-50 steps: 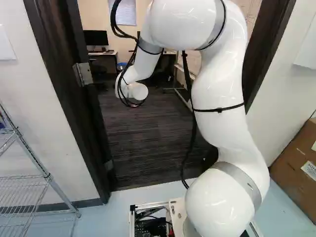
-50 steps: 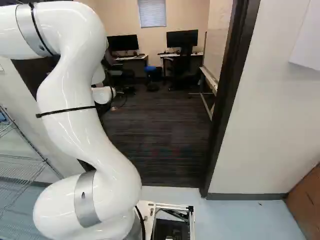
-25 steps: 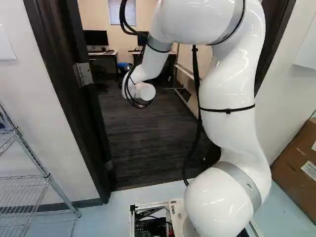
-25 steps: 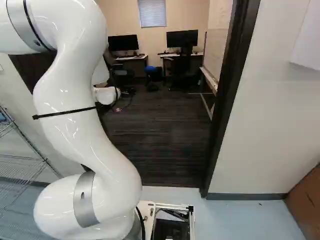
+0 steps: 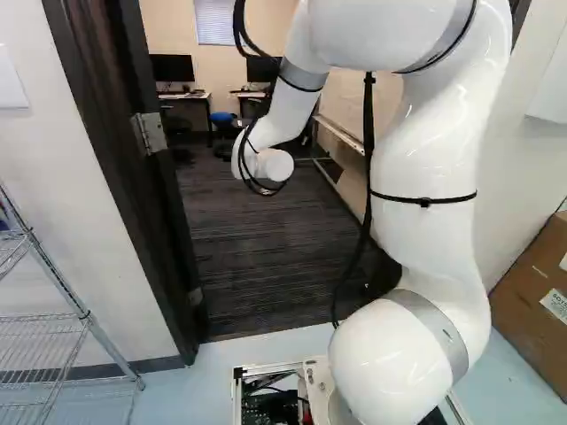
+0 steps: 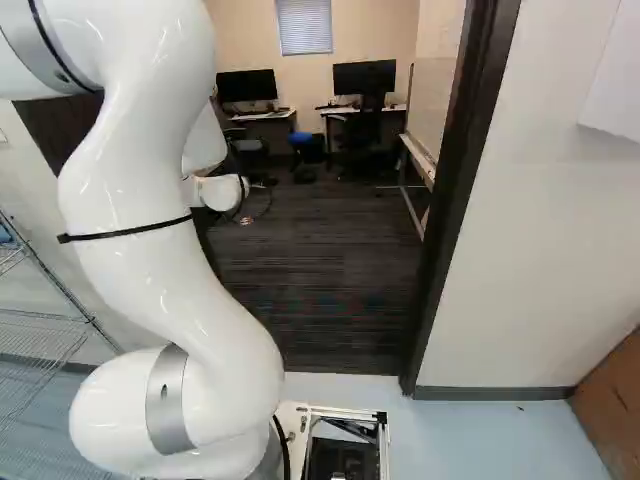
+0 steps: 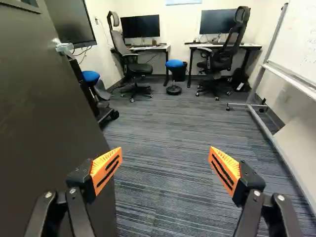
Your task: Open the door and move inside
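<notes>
Gripper (image 7: 165, 154): fingers parted, holding nothing. Door (image 7: 44, 118): open inward, upright, just beside the gripper on our left, its face running ahead; our way in, we judge, lies forward.

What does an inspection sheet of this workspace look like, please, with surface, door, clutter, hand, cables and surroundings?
Surface: dark striped carpet beyond the doorway, pale floor before it.
Job's things: door standing open into the room; dark door frame around the opening.
Clutter: office chairs and a blue-topped stool, farther inside near the desks.
Hand: open, nothing between its fingers; one finger overlaps the door in view, contact cannot be told.
Cables: black cables hang in loose loops along the arm; snagging: nothing seen.
Surroundings: whiteboard, wire shelf, cardboard box.
</notes>
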You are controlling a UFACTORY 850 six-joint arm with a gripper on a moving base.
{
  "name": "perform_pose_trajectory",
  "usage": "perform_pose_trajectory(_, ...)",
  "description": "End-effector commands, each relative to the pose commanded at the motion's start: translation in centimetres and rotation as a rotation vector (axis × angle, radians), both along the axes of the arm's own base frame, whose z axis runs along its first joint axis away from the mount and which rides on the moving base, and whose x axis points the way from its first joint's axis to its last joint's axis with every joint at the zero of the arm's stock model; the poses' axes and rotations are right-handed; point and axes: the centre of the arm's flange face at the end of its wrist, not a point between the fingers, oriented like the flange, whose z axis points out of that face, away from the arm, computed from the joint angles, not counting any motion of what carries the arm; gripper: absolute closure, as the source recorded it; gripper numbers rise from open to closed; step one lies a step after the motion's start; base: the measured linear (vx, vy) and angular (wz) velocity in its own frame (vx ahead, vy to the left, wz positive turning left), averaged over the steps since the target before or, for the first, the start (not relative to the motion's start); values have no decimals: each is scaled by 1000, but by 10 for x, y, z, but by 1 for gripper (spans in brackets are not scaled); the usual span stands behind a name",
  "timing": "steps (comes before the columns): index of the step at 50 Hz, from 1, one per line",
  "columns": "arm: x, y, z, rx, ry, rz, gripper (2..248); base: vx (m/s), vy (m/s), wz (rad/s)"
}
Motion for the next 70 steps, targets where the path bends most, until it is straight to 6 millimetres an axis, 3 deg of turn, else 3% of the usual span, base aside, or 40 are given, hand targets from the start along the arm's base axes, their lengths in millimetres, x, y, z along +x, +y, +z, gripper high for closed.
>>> perform_pose_trajectory(70, -60, -91, 4, -149, -6, 94, 3, 0, 0, 0)
